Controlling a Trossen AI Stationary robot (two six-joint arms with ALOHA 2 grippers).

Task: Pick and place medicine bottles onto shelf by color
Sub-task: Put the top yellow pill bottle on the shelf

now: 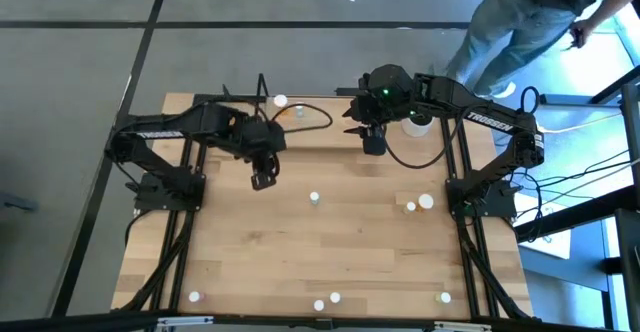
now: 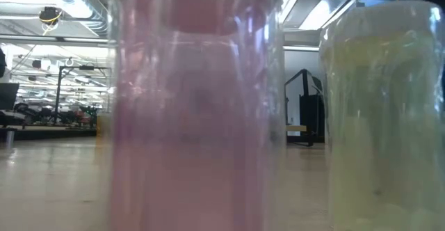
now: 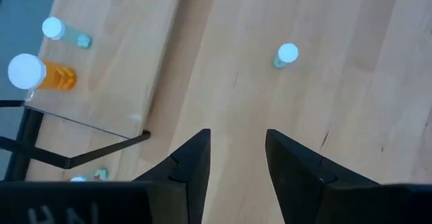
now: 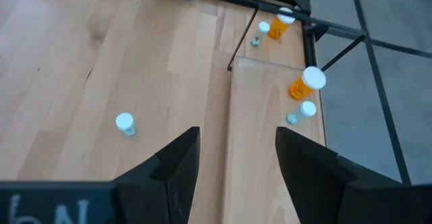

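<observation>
Both jaws stand released, holding nothing: left gripper (image 3: 236, 156) and right gripper (image 4: 236, 156) hover above the desk (image 1: 330, 262) near the shelf (image 3: 115, 62), which carries orange bottles (image 3: 40, 74).

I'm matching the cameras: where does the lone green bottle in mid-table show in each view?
High view: green bottle, mid-table between the arms.
Low view: cannot be told; two close bottles fill the picture.
Left wrist view, on bare table.
Right wrist view, on bare table.
Shared landmark: shelf.
</observation>
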